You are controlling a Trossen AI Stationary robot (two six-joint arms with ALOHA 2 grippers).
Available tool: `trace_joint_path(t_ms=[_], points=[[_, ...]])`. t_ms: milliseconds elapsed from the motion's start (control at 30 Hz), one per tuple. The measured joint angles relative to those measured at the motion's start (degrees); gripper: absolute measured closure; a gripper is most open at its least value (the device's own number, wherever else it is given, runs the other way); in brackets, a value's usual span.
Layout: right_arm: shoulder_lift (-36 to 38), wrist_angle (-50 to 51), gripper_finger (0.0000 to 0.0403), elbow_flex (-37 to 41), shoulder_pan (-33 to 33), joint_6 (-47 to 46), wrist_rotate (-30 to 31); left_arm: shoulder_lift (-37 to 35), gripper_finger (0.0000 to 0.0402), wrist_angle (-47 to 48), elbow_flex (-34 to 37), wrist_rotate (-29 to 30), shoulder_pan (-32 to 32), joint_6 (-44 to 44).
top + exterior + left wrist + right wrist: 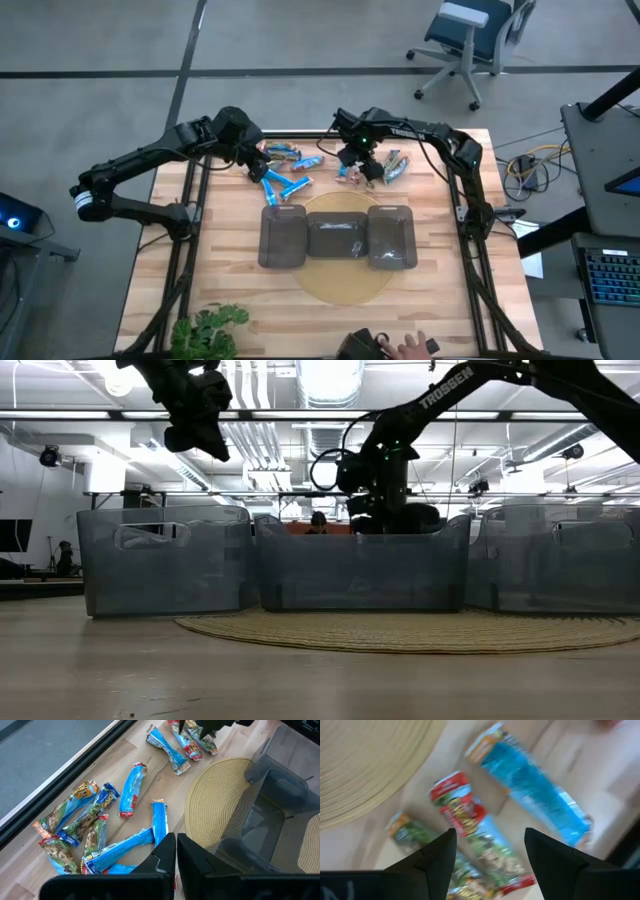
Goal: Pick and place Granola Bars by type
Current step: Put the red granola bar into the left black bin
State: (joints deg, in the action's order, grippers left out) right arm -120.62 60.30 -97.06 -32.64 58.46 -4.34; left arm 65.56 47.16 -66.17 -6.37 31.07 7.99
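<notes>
Granola bars lie flat on the wooden table in two loose groups near its far edge. One group (95, 830) mixes bright blue bars with green and brown ones and lies under my left gripper (176, 847). That gripper hangs shut well above them (255, 155). The other group (392, 165) lies farther right. My right gripper (490, 855) points straight down over it, open. A red-ended bar (465, 820) shows in the gap between its fingers, with a blue bar (535, 802) and a green bar (412, 835) to either side.
Three dark translucent trays (283, 235), (337, 235), (392, 237) stand in a row on a round woven mat (340, 285) at mid-table, just nearer than the bars. At the near edge there is a plant (205, 330) and a person's hand (410, 345).
</notes>
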Motion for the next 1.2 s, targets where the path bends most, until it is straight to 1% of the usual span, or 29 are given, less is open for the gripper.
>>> trace_joint_path(t_ms=[100,367,867,967,1200], points=[[0.0,-1.8,0.0177,0.0,-0.1,0.2,0.0,0.0,0.0402,0.0,0.0,0.0,0.0,0.0],[0.0,-1.8,0.0177,0.8,0.0,0.3,0.0,0.0,0.0402,0.0,0.0,0.0,0.0,0.0],[0.0,-2.2,0.0177,4.8,-1.3,0.4,0.1,0.0,0.0402,0.0,0.0,0.0,0.0,0.0],[0.0,-3.6,0.0177,5.4,-1.4,0.4,1.4,0.0,0.0402,0.0,0.0,0.0,0.1,0.0],[-0.3,-6.0,0.0177,5.6,-1.7,0.3,1.6,0.0,0.0402,0.0,0.0,0.0,0.1,0.1]])
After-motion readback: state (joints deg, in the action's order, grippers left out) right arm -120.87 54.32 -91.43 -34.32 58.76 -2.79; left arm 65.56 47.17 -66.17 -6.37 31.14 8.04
